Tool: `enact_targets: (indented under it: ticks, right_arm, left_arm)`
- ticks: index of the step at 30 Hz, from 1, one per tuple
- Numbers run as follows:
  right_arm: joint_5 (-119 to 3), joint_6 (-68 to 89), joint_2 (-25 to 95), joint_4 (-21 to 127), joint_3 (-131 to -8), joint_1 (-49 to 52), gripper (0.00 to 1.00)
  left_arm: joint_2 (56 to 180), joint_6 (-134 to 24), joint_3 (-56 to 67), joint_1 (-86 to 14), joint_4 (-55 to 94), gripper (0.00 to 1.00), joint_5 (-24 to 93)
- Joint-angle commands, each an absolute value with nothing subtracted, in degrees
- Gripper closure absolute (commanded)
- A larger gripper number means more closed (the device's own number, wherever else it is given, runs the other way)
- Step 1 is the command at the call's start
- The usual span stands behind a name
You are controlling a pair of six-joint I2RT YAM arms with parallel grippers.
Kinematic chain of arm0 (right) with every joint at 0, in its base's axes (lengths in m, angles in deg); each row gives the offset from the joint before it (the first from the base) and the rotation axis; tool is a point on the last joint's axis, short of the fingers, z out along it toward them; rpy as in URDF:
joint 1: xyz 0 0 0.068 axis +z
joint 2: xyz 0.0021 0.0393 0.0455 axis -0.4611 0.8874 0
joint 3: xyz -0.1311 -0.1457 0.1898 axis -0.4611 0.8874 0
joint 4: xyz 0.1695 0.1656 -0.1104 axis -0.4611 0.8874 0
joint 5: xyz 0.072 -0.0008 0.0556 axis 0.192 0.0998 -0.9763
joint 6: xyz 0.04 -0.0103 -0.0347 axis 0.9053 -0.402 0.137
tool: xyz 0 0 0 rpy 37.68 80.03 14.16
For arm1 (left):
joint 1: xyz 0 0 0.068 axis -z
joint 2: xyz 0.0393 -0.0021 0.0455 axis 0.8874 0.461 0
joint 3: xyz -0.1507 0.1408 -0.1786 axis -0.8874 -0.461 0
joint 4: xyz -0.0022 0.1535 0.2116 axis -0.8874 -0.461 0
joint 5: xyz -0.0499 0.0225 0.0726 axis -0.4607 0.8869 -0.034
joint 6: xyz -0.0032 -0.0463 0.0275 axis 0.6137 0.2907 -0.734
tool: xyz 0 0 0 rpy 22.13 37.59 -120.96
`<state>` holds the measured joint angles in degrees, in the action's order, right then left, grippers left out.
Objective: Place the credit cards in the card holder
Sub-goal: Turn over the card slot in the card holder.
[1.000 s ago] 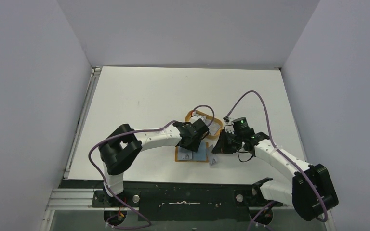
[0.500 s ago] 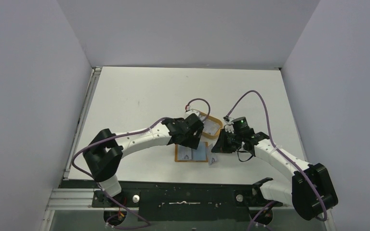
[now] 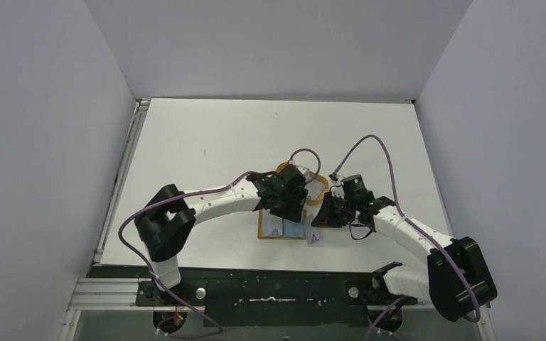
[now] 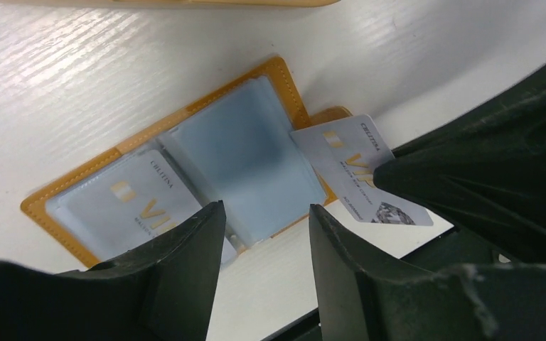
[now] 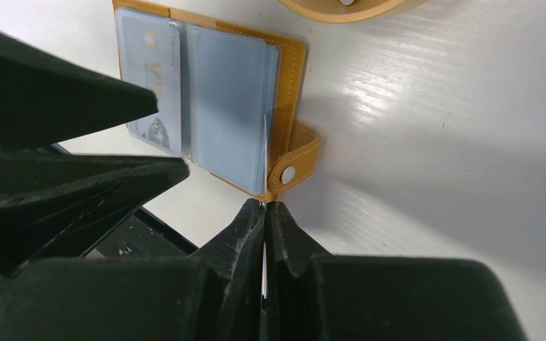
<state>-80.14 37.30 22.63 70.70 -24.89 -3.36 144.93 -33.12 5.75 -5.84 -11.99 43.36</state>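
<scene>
Left end effector (image 4: 263,224) hangs over the worktop (image 4: 78,78) with its two fingers spread wide, nothing between them. Right beneath it the card holder (image 4: 245,160) lies flat and opened out, orange border framing clear pockets. The leftmost pocket has a credit card (image 4: 138,206) tucked in, gold print showing through the plastic; the pocket beside it shows only pale blue. Over at the holder's right edge, by the snap tab (image 5: 286,172), a second card (image 4: 345,167) sits tilted, one corner overlapping the leather border. That card is pinched in the right end effector (image 5: 264,207), fingers pressed tight on it. The right wrist view catches it edge-on, a thin pale line running up to the right-hand pocket. From above, both end effectors crowd close together over the holder, near the front of the worktop. Just beyond the holder, the rim of a tan tray (image 5: 338,8) peeks in.
</scene>
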Motion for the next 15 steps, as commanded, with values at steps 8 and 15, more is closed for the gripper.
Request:
enact_targets:
  ticks: [8, 15]
  right_arm:
    - [-79.32, 37.15, 21.37, 68.96, -24.87, -3.09, 1.0]
    - [-79.7, 37.0, 21.97, 68.52, -25.12, -3.06, 1.0]
  left_arm:
    - [151.89, -32.87, 8.22, -8.42, -9.8, 0.71, 40.69]
    - [152.67, -31.08, 5.67, -9.59, -11.62, 0.88, 44.05]
